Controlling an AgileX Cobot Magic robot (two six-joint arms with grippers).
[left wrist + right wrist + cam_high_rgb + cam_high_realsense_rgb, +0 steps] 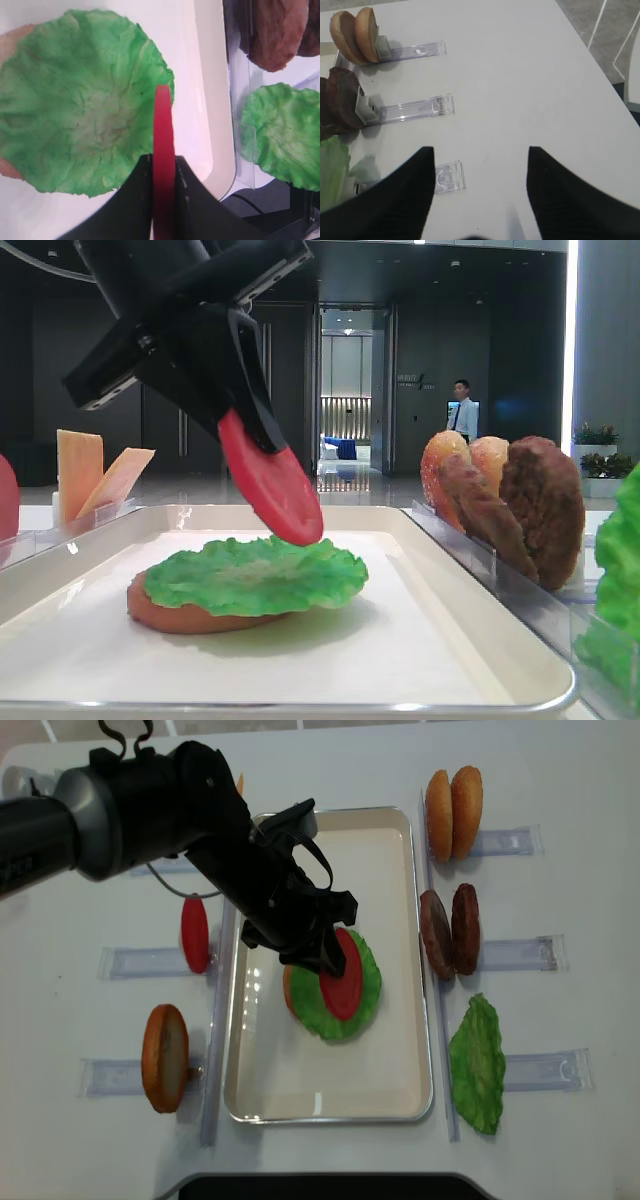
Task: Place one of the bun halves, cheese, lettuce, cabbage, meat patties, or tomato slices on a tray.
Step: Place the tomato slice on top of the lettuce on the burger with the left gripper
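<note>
My left gripper [325, 955] is shut on a red tomato slice [345, 985], held on edge between the jaws [163, 160]. The slice [270, 485] hangs tilted, with its lower rim just above a green lettuce leaf [255, 575]. That leaf [320, 1020] lies on an orange-tan bun half [170, 618] in the middle of the white tray [330, 1090]. My right gripper [480, 150] is open over bare white table, with nothing between its fingers.
Clear holders flank the tray. On the right stand two bun halves [452, 812], two meat patties [450, 932] and a second green leaf [478, 1065], lettuce or cabbage, I cannot tell. On the left are cheese [95, 480], another tomato slice [195, 933] and a bun half [165, 1057].
</note>
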